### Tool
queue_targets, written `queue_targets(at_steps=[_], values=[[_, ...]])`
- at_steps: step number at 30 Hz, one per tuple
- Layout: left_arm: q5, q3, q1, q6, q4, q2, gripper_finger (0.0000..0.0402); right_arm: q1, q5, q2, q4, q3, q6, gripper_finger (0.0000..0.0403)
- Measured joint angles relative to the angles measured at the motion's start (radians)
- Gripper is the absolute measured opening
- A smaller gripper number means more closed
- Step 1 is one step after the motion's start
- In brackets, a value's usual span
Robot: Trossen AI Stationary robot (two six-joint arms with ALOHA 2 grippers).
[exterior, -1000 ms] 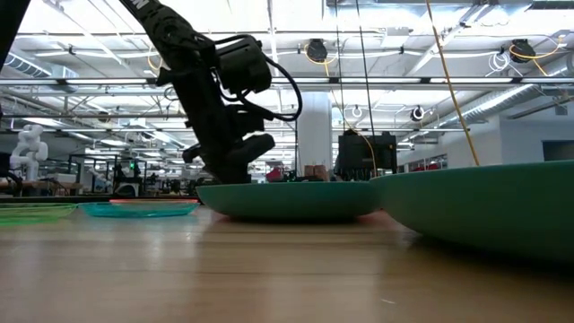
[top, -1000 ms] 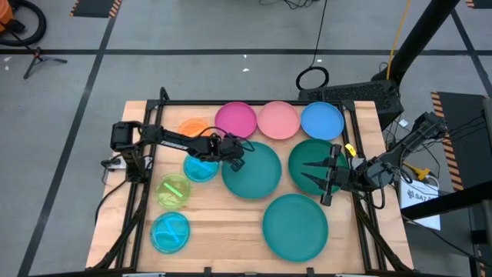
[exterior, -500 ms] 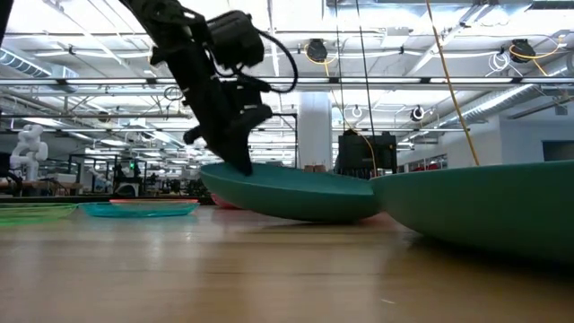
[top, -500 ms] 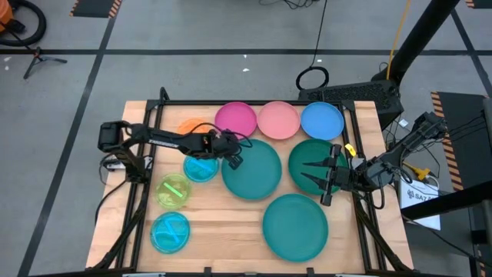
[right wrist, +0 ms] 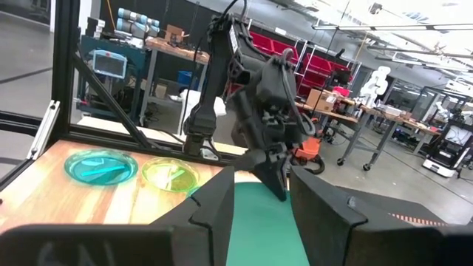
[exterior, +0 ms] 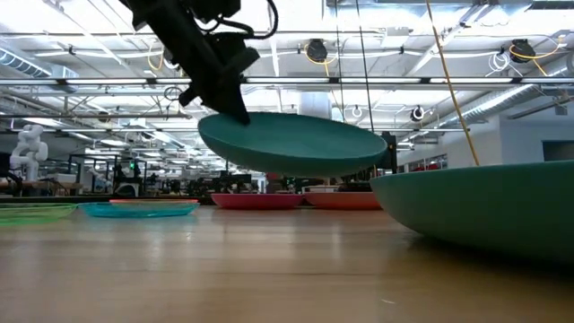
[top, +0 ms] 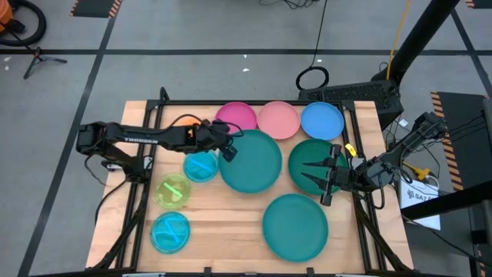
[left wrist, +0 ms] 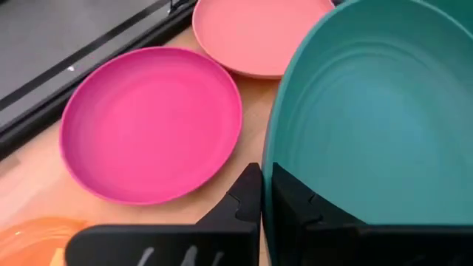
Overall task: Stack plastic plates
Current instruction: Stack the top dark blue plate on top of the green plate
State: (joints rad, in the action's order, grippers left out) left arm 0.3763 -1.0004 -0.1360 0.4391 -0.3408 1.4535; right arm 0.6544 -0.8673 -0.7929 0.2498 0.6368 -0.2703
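My left claw (top: 224, 148) pinches only the lifted teal plate's (top: 251, 160) rim; it may slip. Right claw (top: 321, 176) waits open.

The wooden table (top: 231, 223) carries a row of three plates along its far edge: a magenta plate (top: 231, 117), a pink plate (top: 277, 120) and a blue plate (top: 321, 121). An orange plate (top: 189, 123) lies near the magenta one. A cyan plate (top: 200, 166), a lime plate (top: 173, 191) and another cyan plate (top: 170, 232) lie toward the left edge. A large teal plate (top: 295, 226) rests near the front edge, and a dark green plate (top: 306, 158) sits beside the right edge.
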Motion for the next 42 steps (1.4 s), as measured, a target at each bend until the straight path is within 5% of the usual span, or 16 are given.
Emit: queue_targets(at_steps=[28, 42], values=[[-0.04, -0.003, -0.044, 0.063, 0.604, 0.231, 0.001, 0.002, 0.008, 0.0, 0.035, 0.0, -0.031, 0.0123], [-0.039, -0.004, -0.051, 0.075, 0.678, 0.247, 0.001, 0.002, 0.008, 0.0, 0.053, 0.0, -0.045, 0.0123]])
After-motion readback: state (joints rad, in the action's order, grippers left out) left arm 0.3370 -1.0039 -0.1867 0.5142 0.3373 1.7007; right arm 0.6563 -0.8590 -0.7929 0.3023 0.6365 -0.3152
